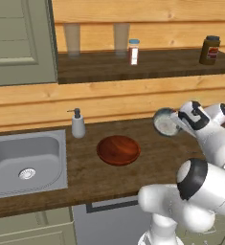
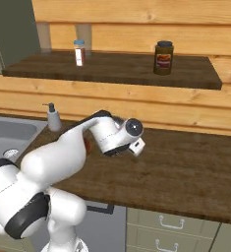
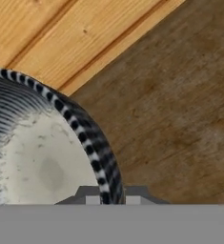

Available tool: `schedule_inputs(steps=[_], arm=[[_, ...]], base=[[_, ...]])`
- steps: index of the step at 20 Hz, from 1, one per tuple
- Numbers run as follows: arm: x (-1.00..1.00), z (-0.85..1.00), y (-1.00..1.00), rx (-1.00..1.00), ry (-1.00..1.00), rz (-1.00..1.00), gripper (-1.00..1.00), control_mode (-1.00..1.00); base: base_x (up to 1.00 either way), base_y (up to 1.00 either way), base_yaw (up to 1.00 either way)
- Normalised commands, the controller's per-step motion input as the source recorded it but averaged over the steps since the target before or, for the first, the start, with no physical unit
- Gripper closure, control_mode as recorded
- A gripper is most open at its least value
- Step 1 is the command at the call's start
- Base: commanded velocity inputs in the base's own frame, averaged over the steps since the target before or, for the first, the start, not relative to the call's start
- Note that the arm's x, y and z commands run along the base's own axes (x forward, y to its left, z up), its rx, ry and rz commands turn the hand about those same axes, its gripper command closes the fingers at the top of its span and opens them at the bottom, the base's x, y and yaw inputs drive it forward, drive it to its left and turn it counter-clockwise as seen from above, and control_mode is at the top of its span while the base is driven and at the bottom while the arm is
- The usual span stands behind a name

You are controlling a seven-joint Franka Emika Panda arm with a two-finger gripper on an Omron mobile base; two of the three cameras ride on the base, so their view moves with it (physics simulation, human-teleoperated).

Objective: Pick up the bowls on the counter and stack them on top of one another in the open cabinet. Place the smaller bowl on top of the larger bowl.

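Sink-side first: the wide, shallow reddish-brown wooden bowl (image 1: 118,150) is lying mid-counter, between the steel sink (image 1: 25,162) and the arm, on the dark brown wood-grain counter (image 1: 147,158). Near the counter's back edge, the two-finger gripper (image 3: 110,194) is grasping the rim of the small grey bowl with the pale speckled inside (image 1: 166,121), holding it tilted. Judging by this, the grey bowl is being carried out of order; the larger bowl belongs in the doorless wooden cabinet recess (image 1: 147,64) first.

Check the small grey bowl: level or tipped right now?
Tipped. The smaller bowl is in the gripper, its pale inside facing sideways above the counter.
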Motion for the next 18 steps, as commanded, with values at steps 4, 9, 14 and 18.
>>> schedule_inputs(steps=[4, 9, 14, 18], arm=[[-0.3, 0.87, 1.0, -0.08, 0.04, 0.05, 1.0, -1.0], [-0.26, 0.43, 1.0, -0.15, 0.14, 0.13, 1.0, -1.0], [0.0, -0.08, 1.0, -0.09, 0.28, 0.1, 1.0, -1.0], [0.05, -0.39, 0.62, -0.01, 0.23, 0.13, 1.0, -1.0]], base=[[0.0, 0.0, 0.0], [0.0, 0.0, 0.0], [0.0, 0.0, 0.0], [0.0, 0.0, 0.0]])
